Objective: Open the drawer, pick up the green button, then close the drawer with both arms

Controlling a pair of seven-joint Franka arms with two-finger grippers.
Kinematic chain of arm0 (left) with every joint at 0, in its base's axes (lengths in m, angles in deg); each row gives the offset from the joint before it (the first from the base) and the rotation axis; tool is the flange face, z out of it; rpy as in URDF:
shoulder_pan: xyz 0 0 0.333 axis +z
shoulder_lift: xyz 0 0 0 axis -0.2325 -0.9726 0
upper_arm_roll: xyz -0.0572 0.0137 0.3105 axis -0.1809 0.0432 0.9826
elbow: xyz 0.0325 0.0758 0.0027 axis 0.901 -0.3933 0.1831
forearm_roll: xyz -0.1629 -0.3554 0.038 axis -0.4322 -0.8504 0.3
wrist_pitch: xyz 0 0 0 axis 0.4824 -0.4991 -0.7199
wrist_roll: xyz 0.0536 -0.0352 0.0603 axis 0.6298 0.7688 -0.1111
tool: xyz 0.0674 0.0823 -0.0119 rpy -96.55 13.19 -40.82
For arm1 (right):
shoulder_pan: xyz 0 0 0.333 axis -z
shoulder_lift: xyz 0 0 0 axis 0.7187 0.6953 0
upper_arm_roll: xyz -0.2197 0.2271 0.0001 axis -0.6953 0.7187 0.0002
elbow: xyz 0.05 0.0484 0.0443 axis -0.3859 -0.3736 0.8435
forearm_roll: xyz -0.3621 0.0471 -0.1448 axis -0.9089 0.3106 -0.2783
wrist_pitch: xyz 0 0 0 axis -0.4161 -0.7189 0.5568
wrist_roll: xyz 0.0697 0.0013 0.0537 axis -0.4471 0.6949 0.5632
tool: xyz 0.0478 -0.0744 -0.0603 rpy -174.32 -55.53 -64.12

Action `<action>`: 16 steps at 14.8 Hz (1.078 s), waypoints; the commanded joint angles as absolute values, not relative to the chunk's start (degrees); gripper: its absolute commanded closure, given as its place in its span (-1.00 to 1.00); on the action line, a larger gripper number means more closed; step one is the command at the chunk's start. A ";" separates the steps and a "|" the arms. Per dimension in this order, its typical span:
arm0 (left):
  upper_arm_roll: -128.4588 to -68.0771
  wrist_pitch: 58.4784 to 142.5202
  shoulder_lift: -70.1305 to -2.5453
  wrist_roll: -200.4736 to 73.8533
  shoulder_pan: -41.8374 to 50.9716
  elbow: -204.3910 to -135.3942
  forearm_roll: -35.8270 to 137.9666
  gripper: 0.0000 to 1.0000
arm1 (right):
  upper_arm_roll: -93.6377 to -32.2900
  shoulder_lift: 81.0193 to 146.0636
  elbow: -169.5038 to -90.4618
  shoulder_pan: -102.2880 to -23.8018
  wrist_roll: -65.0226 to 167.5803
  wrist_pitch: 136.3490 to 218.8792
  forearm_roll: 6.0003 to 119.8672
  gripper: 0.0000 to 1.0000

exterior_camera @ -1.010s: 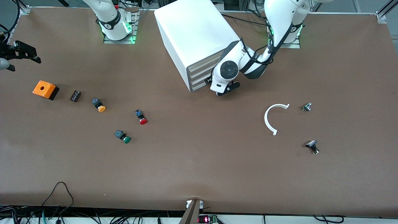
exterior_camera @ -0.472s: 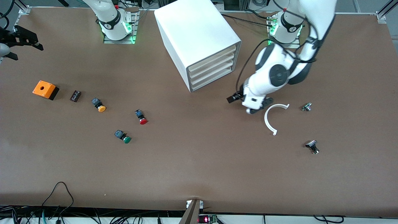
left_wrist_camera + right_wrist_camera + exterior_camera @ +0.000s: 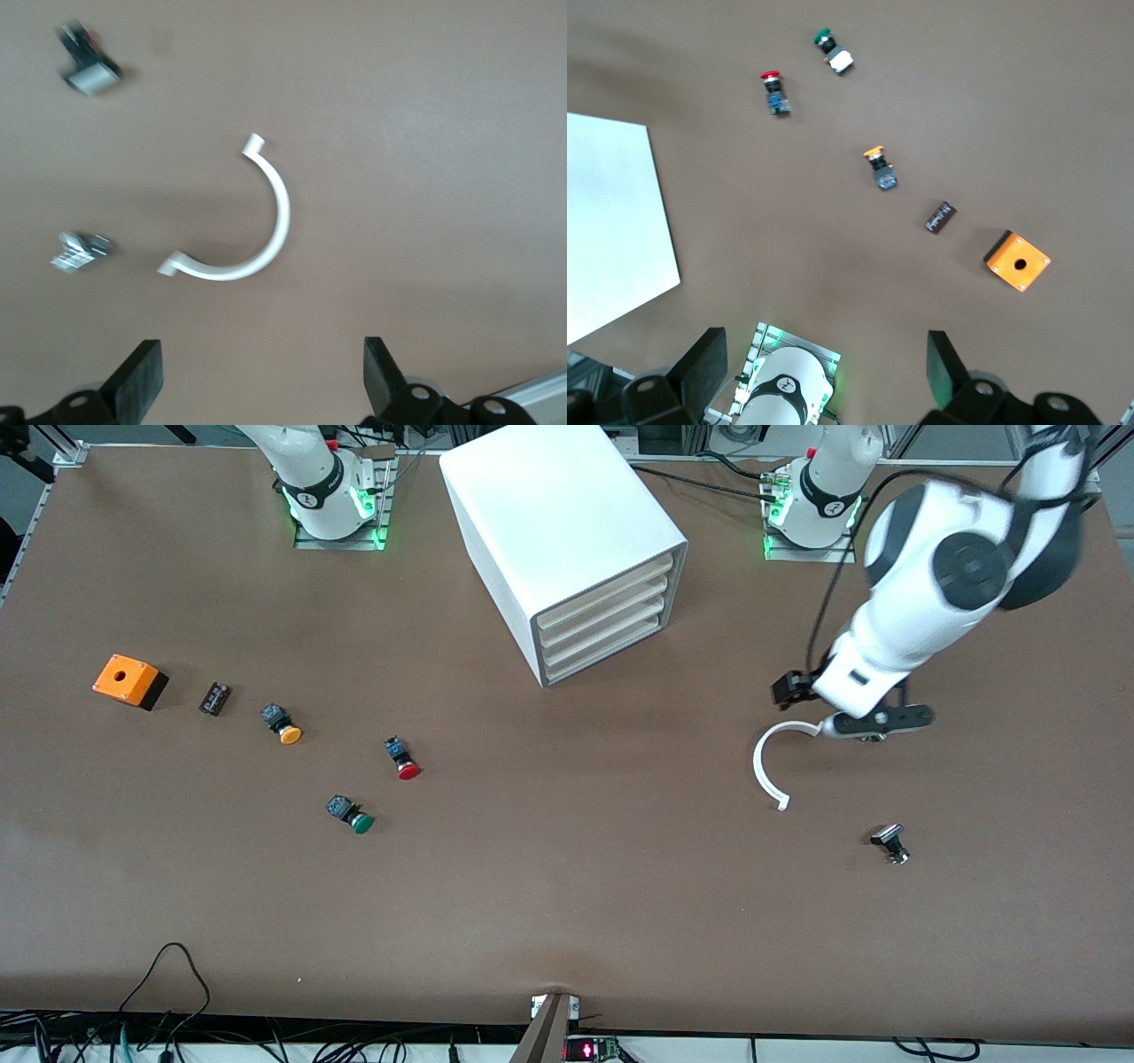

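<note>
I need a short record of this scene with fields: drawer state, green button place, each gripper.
drawer: bottom white plastic drawer of the white cabinet, shut
button: green-capped push button lies on the brown table, nearer the front camera than the red-capped button
left gripper: open, over the white curved plastic piece
right gripper: open, high above the table

My brown table (image 3: 567, 886) carries everything. Under my left pincer (image 3: 873, 724), whose fingers stand wide apart, lies a white curved strip (image 3: 769, 762), one end just beside it. Near it, closer to the front camera, sits a small metal-tipped part (image 3: 889, 841). Well apart, toward my right arm's end, lie the green button (image 3: 351, 815), the red button (image 3: 402, 758), the orange button (image 3: 282, 723), a small black block (image 3: 214, 698) and an orange box (image 3: 129, 680). The white cabinet (image 3: 558, 540) stands between my two bases, all four drawers pushed in.
</note>
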State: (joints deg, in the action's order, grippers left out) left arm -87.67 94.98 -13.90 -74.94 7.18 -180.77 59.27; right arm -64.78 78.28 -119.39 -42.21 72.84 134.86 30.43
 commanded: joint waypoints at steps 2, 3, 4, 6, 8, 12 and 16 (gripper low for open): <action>-86.01 87.08 -8.52 -68.64 9.30 -178.48 61.81 -1.00 | -69.46 81.20 -119.82 -41.90 73.40 136.61 31.19 -1.00; -85.75 84.09 -8.17 -68.64 9.31 -176.20 63.12 -1.00 | -69.55 81.72 -119.82 -41.90 74.01 137.66 30.49 -1.00; -85.31 80.93 -8.08 -68.55 9.31 -173.39 63.57 -1.00 | -69.56 81.99 -119.82 -41.99 74.19 137.93 29.87 -1.00; -84.60 77.39 -8.08 -68.55 9.31 -169.69 63.58 -1.00 | -68.86 81.47 -119.47 -42.17 74.20 137.41 30.39 -1.00; -84.25 76.06 -8.52 -67.50 9.83 -166.43 63.67 -1.00 | -67.89 78.58 -119.55 -42.17 73.59 135.31 29.96 -1.00; -84.34 76.41 -9.31 -63.36 11.16 -166.42 63.58 -1.00 | -69.73 86.12 -119.47 -41.99 74.11 136.87 30.13 -1.00; -84.25 76.41 -9.22 -62.31 12.12 -166.16 63.58 -1.00 | -69.82 86.30 -119.82 -41.82 73.93 144.51 30.30 -1.00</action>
State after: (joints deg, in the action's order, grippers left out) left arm -84.09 77.55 -8.41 -64.27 11.13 -168.19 62.42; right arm -69.79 86.75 -120.30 -42.15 73.63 142.83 30.28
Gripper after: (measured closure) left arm 0.000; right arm 0.000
